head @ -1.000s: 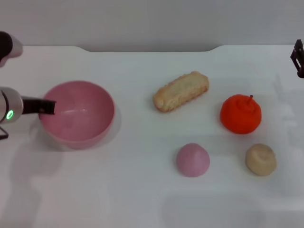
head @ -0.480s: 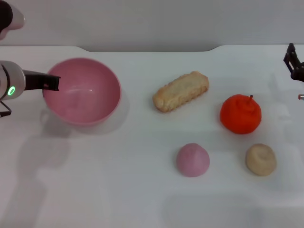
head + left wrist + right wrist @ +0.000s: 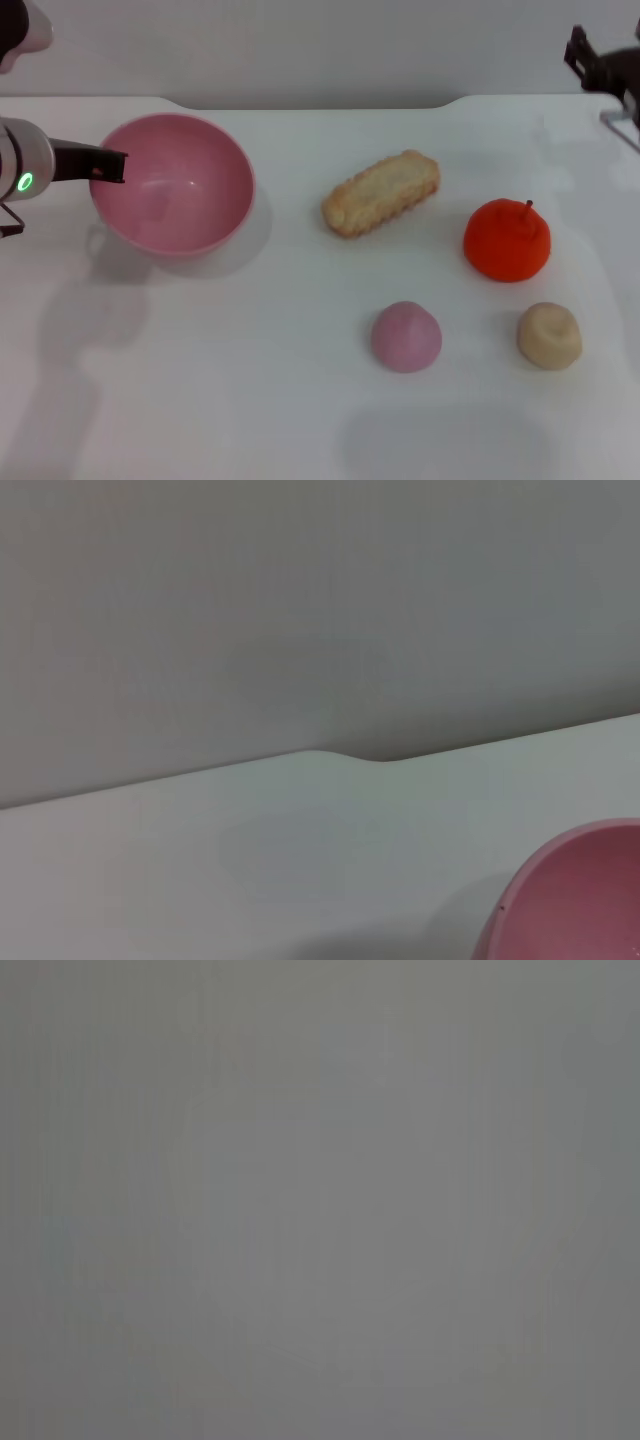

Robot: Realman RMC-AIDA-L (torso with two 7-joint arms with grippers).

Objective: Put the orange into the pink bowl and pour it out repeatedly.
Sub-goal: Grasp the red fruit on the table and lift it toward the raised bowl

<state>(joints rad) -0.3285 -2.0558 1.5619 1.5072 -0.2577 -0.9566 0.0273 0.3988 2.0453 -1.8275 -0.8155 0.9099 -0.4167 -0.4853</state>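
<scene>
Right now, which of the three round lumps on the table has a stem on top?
The orange, the bright red-orange one. The pink dome and the beige lump in front of it have none.

We saw a beige oblong bread roll (image 3: 381,192) on the white table (image 3: 250,400), with a pink dome-shaped lump (image 3: 406,336) and a beige round lump (image 3: 549,335) nearer the front.

White table (image 3: 250,400), matte, rear edge with a shallow raised step along the top of the frame. Resting directly on it: elongated beige biscuit-like bread piece (image 3: 381,192) at centre, lying diagonally; orange (image 3: 507,239) at right of centre; pink dome-shaped lump (image 3: 406,336) at lower centre; beige round lump (image 3: 549,335) at lower right, just below the orange. All four apart, none touching.
</scene>
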